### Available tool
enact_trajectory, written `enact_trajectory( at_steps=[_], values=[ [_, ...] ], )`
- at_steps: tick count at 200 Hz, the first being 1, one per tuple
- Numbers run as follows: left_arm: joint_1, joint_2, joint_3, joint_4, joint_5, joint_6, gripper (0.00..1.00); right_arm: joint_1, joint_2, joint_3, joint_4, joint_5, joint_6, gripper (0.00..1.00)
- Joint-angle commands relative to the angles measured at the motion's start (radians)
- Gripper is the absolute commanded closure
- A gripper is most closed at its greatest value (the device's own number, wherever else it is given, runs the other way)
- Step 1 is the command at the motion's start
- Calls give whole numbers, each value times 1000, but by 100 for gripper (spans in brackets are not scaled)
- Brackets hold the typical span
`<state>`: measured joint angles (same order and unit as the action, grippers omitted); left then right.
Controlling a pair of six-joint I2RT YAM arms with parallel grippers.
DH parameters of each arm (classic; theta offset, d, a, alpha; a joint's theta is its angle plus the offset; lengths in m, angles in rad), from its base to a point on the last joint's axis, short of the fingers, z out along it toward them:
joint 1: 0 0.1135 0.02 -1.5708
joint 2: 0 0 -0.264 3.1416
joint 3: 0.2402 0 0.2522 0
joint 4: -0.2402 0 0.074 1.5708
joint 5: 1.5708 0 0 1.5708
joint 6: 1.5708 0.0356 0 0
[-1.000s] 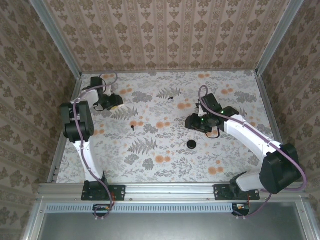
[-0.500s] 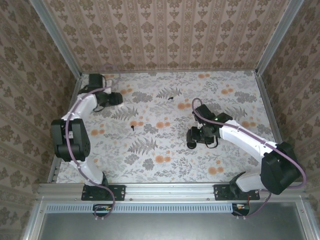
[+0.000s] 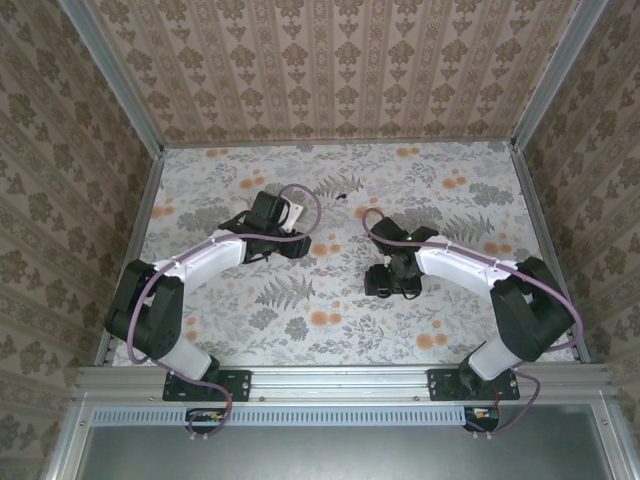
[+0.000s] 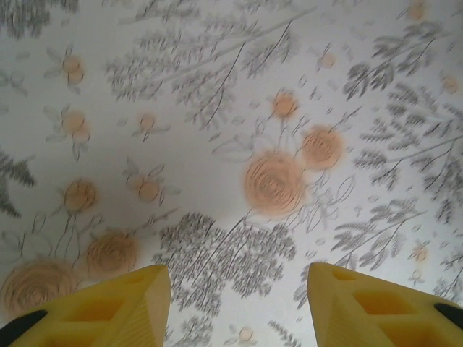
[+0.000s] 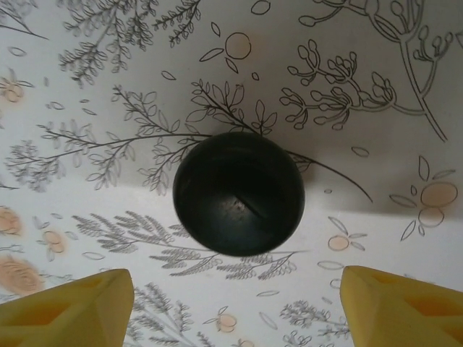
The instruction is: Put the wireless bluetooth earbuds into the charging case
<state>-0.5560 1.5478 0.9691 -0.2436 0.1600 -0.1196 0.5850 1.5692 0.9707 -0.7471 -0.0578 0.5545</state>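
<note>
1. Task status: early stage. No earbud is seated in the charging case (image 5: 237, 194), which appears as a closed, dark round dome. Neither gripper holds anything.
2. The right gripper (image 5: 235, 282) has its fingers spread wide and empty. The charging case lies on the table (image 4: 217, 108) just ahead of the fingertips, centred on the gap between them and touching neither finger.
3. The left gripper (image 4: 237, 273) has its fingers moderately apart and empty. Bare floral table lies between and ahead of the fingertips.
4. In the top view, a tiny dark speck, judged to be one earbud (image 3: 341, 196), lies ahead of the left gripper's fingers and off to one side. It is apart from them and from the charging case. The position of the second earbud cannot be told.
5. Remaining steps, by judgement: grasp and open the charging case, pick up each earbud, seat both, and close the lid.
</note>
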Motion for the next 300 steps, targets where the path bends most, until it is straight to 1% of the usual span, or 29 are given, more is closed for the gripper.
enact_trajectory(
  at_steps=[1, 44, 66, 89, 102, 116, 146, 159, 186, 216, 239, 261, 264, 267, 285, 291, 294, 300],
  values=[
    [-7, -11, 8, 55, -5, -21, 48, 4, 45, 62, -45, 53, -121, 22],
    [-7, 4, 9, 74, 17, -35, 48, 5, 150, 124, -76, 85, -255, 21],
    [-7, -7, -5, 78, 20, -49, 48, 4, 210, 133, -71, 124, -276, 21],
    [-6, -29, -26, 75, 1, -40, 48, 4, 250, 138, -66, 116, -278, 23],
    [-4, -39, -36, 72, -8, -35, 48, 4, 253, 130, -56, 103, -276, 26],
    [-2, -44, -45, 75, -11, -40, 48, 4, 252, 124, -47, 95, -276, 31],
    [6, -46, -46, 92, 13, -57, 48, 6, 252, 129, -59, 77, -278, 42],
    [16, -46, -46, 103, 31, -72, 48, 7, 245, 126, -61, 65, -276, 44],
    [51, -51, -61, 147, 98, -125, 48, 9, 219, 102, -49, 47, -266, 51],
    [68, -67, -77, 182, 141, -149, 48, 9, 198, 118, -54, 38, -248, 53],
    [84, -80, -86, 205, 194, -166, 48, 10, 165, 145, -51, 20, -251, 56],
    [95, -87, -99, 247, 294, -200, 49, 15, 114, 170, -44, 21, -265, 57],
    [121, -89, -101, 252, 312, -208, 49, 16, 106, 174, -43, 21, -269, 57],
    [127, -87, -101, 257, 327, -215, 49, 16, 98, 178, -43, 21, -273, 58],
    [156, -79, -97, 290, 447, -257, 49, 28, 48, 202, -36, 21, -302, 60],
    [165, -74, -89, 289, 474, -270, 49, 34, 30, 207, -30, 22, -314, 60],
    [170, -71, -84, 286, 509, -276, 49, 37, 19, 211, -28, 22, -321, 60],
    [175, -66, -73, 280, 546, -283, 49, 44, 0, 215, -20, 23, -331, 61]
  ],
)
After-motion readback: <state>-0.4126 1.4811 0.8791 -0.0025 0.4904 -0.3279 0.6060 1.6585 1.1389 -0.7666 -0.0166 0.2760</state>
